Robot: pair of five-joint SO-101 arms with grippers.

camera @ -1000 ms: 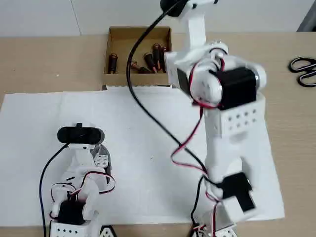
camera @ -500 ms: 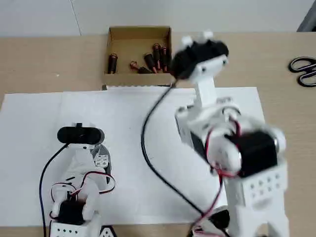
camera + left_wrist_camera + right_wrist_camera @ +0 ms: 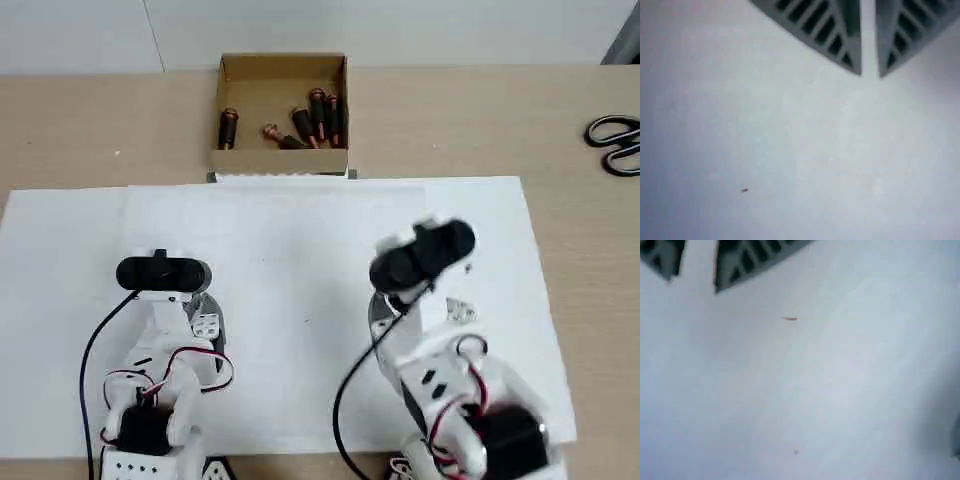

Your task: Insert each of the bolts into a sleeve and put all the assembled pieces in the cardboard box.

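Observation:
The cardboard box [image 3: 281,66] stands at the far side of the table, just beyond the white paper [image 3: 290,250]. Several brown assembled pieces [image 3: 313,113] lie inside it, one of them [image 3: 229,127] apart by the left wall. Both arms are folded back at the near edge: the left arm [image 3: 160,340] and the right arm [image 3: 440,390]. My left gripper [image 3: 870,75] hangs over bare paper with its fingers shut to a thin slit. Over bare paper too, my right gripper [image 3: 695,282] shows a wider gap, open and holding nothing.
A pair of scissors [image 3: 614,143] lies on the wooden table at the far right. The paper sheet covers most of the table between the arms and the box.
The right arm has drawn back from beside the box to the near edge of the table. The left arm has not moved.

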